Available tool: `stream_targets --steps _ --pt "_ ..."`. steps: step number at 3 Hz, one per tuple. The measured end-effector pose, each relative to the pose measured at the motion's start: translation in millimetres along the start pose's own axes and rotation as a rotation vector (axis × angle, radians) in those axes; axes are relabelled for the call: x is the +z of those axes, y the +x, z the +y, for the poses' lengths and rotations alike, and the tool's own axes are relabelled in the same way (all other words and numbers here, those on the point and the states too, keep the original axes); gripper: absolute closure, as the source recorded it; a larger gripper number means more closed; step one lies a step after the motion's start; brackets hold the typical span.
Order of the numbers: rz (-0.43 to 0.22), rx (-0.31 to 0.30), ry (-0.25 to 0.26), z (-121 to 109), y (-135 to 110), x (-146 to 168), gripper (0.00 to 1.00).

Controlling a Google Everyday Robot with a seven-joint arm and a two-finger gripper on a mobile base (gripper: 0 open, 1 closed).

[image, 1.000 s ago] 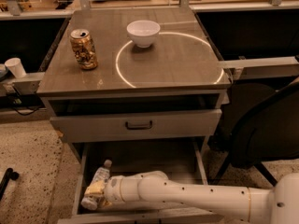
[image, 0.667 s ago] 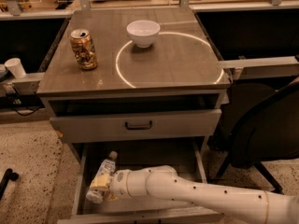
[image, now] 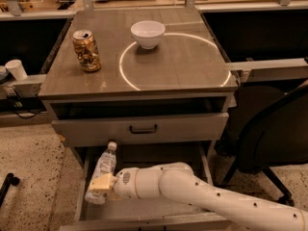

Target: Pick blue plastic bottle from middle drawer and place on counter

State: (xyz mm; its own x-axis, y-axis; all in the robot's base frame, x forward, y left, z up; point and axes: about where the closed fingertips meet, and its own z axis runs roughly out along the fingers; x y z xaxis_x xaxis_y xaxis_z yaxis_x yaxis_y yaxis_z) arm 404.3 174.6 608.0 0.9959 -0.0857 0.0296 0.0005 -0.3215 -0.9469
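Observation from above, in front of the cabinet.

The end effector (image: 102, 183) sits inside the open middle drawer (image: 120, 223), close to that drawer's left wall, at the tip of a white arm (image: 202, 196) that reaches in from the lower right. Its pale pads are pressed against the lower body of the blue plastic bottle (image: 106, 162), pinching it across the label.

The bottle stands tilted in that grip. Its white cap points up and away from the end effector, toward the back of the drawer, and its base hangs just below and left of the end effector. Whether the base touches the drawer floor cannot be told.

Directly above and behind the end effector is a shallower drawer front with a dark handle (image: 143, 128), closed. Higher again lies the worktop (image: 183, 76), well apart from the end effector and marked with a thin white circle (image: 121, 64).

A gold-brown can (image: 86, 50) stands upright on the worktop, far above the end effector and outside the circle on its left. A white bowl (image: 147, 34) rests further back and right of the can, on the circle's far edge.

Off to the right of the end effector, beyond the cabinet, stands a dark office chair (image: 274, 138). A white cup (image: 17, 69) sits on a ledge up and left.
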Motion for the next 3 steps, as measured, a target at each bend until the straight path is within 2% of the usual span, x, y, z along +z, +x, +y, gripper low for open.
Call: stream_targets --steps 1,2,3 --pt "-0.018 -0.081 -0.016 -41.6 -18.8 -5.2 1.00" --pt "0.010 -0.143 -0.020 -81.1 -30.1 -22.9 1.00" --pt "0.055 -0.172 -0.012 -112.9 -26.3 -52.1 1.00"
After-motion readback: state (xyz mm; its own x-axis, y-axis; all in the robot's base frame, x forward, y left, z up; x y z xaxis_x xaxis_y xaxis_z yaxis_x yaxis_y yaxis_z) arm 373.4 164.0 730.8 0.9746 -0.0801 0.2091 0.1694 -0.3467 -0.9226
